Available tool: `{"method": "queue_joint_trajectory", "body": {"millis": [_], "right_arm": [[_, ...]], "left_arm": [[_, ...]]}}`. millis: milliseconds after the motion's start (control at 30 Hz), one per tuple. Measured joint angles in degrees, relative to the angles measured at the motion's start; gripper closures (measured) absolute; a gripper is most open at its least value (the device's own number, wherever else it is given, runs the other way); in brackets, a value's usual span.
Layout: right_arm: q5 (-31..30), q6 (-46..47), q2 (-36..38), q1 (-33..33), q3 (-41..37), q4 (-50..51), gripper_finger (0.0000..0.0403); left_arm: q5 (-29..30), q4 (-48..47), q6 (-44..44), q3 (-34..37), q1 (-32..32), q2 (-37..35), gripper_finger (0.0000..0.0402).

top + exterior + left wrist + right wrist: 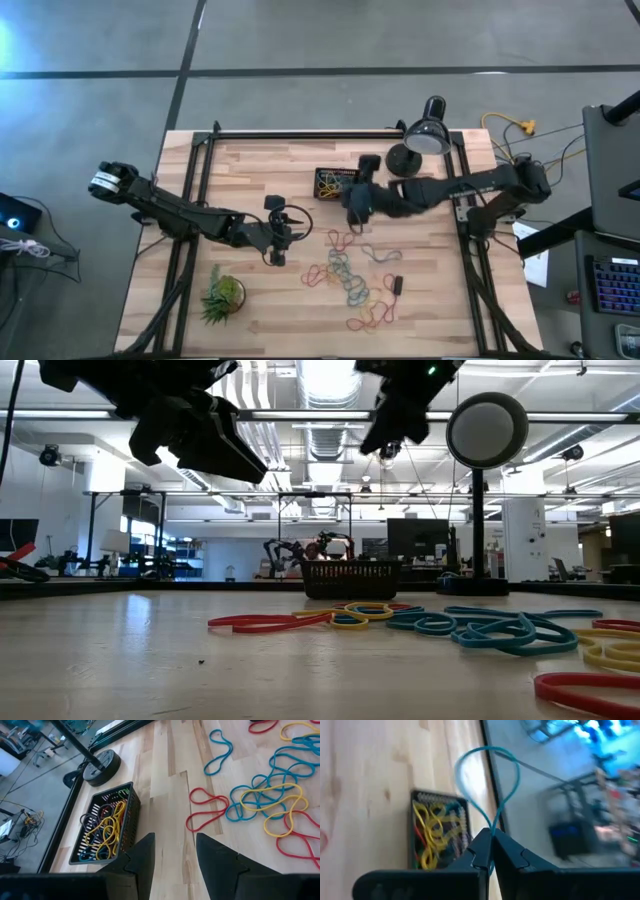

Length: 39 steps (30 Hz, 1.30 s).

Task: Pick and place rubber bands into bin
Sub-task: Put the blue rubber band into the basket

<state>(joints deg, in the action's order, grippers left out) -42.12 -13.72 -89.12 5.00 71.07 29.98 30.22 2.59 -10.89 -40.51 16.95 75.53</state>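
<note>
The black ribbed bin (333, 183) stands near the table's far edge with several yellow, red and blue bands inside (104, 831). Loose rubber bands (348, 275) (265, 795) (440, 622) lie flat on the wood nearer the front. My right gripper (491, 837) (355, 220) hovers over the right end of the bin, shut on a teal rubber band (492, 749). My left gripper (175, 852) (275, 238) is open and empty above bare wood, left of the loose bands and nearer than the bin. My right gripper pinches the teal band between its two fingertips at one end of the loop (494, 826). Both strands run together into the fingers, and the free loop (465, 757) stands out beyond the tips, lifted clear of the table, above the bin's far wall.
A black desk lamp (425, 140) (487, 430) stands right of the bin at the far edge, its round base (100, 765) close by. A spiky green plant (223, 295) sits near the front left. A small black object (397, 284) lies right of the bands.
</note>
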Motion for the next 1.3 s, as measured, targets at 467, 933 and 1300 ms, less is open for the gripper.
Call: {"method": "queue_joint_trajectory", "body": {"millis": [467, 933, 1300], "right_arm": [[25.96, -4.47, -0.04, -18.88, -11.31, -23.0, 0.0394], [30.85, -3.2, -4.89, -20.97, -17.61, -30.33, 0.0394], [30.64, -1.7, -9.94, -21.03, -14.8, -28.7, 0.039]], "left_arm": [[0.0, -0.04, -0.01, 0.0, 0.0, 0.0, 0.0274], [-0.02, 0.04, 0.08, 0.04, 0.0, 0.0, 0.0274], [-0.02, -0.05, 1.52, 0.16, 0.0, 0.0, 0.0274]]}}
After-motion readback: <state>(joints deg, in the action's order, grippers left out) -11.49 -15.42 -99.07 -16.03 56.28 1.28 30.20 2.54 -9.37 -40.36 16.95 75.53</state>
